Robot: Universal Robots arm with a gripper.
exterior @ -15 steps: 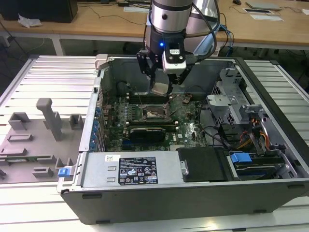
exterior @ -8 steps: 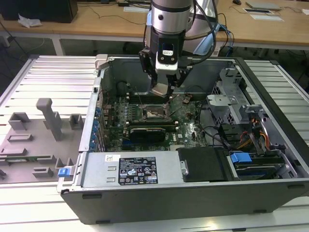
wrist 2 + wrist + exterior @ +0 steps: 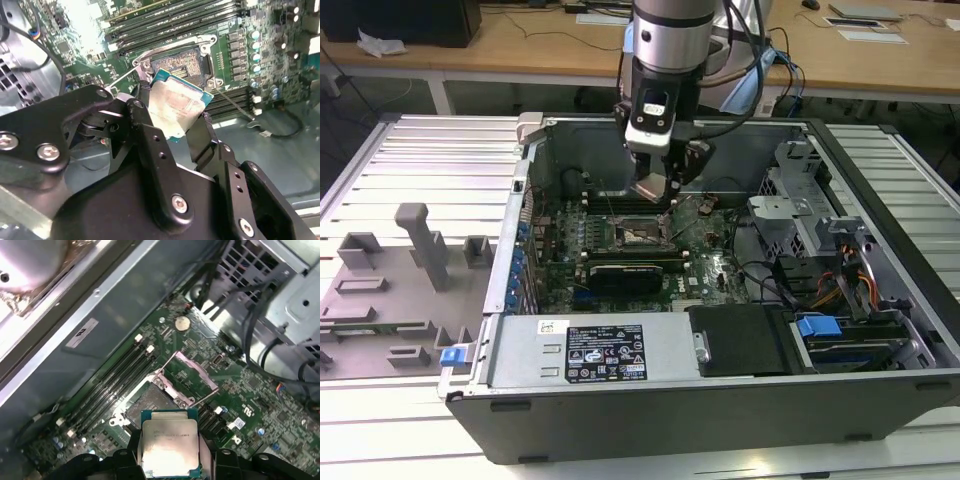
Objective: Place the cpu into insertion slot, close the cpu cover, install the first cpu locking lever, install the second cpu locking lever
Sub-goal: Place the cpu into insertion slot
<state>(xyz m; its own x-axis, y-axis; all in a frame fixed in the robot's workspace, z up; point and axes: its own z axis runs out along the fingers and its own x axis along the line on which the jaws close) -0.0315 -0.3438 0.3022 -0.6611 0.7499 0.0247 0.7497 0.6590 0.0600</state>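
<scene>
Holding the cpu point(image 3: 169, 445) by two opposite edges, the gripper point(image 3: 170, 462) has its jaws spread wide on the chip, whose metal top faces the first wrist view. I note the insertion slot point(image 3: 150, 402) just beyond the jaw tips, bare and apart from the chip. The cpu cover point(image 3: 189, 374) stands swung up past it. I judge the placing step in hand, not done. In my judgement, seating calls for the chip's edges squared to the socket rim and kept level.
</scene>
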